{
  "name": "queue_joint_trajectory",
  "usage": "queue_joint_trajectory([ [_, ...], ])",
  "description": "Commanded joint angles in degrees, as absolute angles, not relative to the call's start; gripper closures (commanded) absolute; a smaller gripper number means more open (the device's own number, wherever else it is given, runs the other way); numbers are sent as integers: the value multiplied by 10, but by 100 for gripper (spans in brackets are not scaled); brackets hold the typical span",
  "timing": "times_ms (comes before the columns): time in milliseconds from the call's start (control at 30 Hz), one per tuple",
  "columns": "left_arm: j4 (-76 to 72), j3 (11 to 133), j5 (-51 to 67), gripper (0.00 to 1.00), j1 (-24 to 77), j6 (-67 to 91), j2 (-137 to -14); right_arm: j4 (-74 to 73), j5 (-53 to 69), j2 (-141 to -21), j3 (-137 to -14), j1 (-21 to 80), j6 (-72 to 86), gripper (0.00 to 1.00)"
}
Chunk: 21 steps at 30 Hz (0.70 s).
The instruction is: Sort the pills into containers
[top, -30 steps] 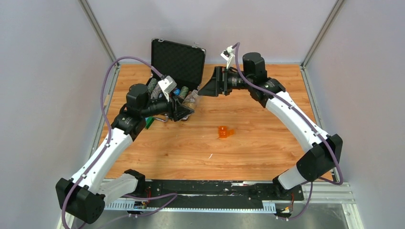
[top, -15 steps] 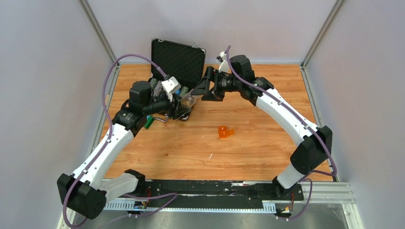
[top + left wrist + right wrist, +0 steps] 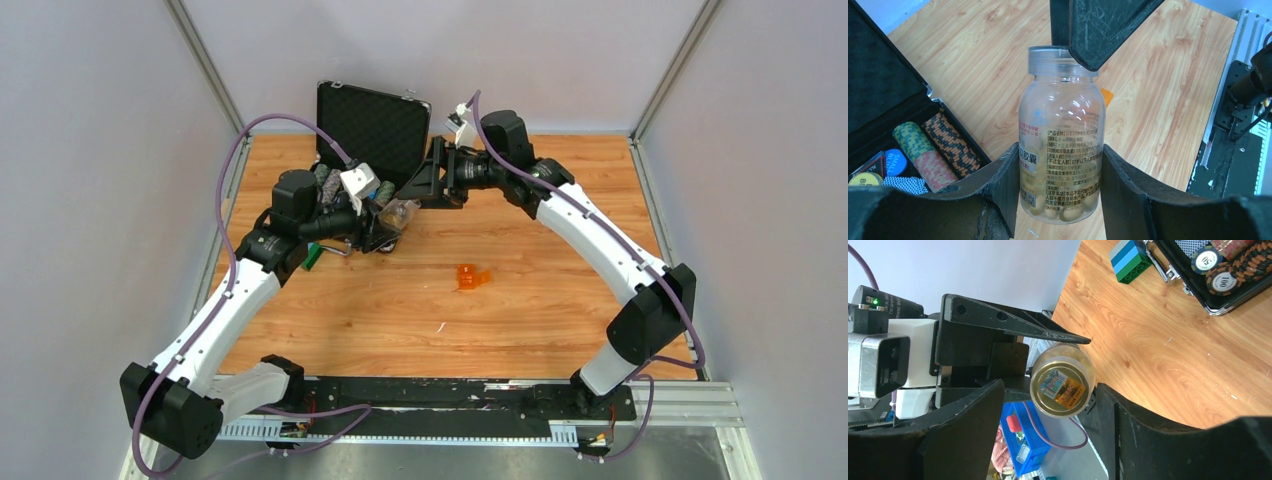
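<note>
Clear plastic with yellowish capsules inside: that is the pill bottle (image 3: 1062, 135) we are watching, and the left gripper (image 3: 1060, 157) is pinching it round the lower body, holding it above the wooden table (image 3: 560, 300) just beside the open black case (image 3: 372, 125). The right gripper (image 3: 1050, 387) is facing it end-on, its jaws standing spread either side of the bottle's top (image 3: 1062, 385). One finger is sitting almost against the rim and the other is showing a plain gap, so we are not calling that a grip. The containers (image 3: 470, 277), that little orange box, are lying on bare wood well apart from the bottle, nearer the arm bases. We are judging this as the opening step, with no pill sorted yet. To do it well, we are wanting the right jaws centred on the top, square to the bottle's axis, so both fingers are meeting it together while the left hold is resisting the twist. An off-centre squeeze could be levering the bottle sideways out of the left fingers.
</note>
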<state>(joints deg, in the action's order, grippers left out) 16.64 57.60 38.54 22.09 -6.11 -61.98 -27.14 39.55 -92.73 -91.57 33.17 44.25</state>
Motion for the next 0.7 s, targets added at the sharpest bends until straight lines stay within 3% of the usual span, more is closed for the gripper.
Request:
queue_joint_trajectory([
  [0, 158, 602, 403, 100, 219, -62, -612, -248, 428, -941, -949, 329, 417, 33],
  [133, 157, 602, 411, 100, 219, -61, -611, -247, 438, -947, -946, 329, 414, 37],
  [233, 157, 604, 413, 100, 219, -61, -611, -248, 446, -950, -945, 329, 400, 48],
  [367, 159, 604, 416, 100, 219, -57, -610, -249, 461, -949, -944, 325, 369, 81],
  [467, 161, 609, 426, 100, 219, -45, -610, -248, 477, -946, -936, 317, 324, 99],
  [667, 201, 659, 537, 100, 219, 33, -630, -238, 573, -926, -915, 303, 169, 100],
])
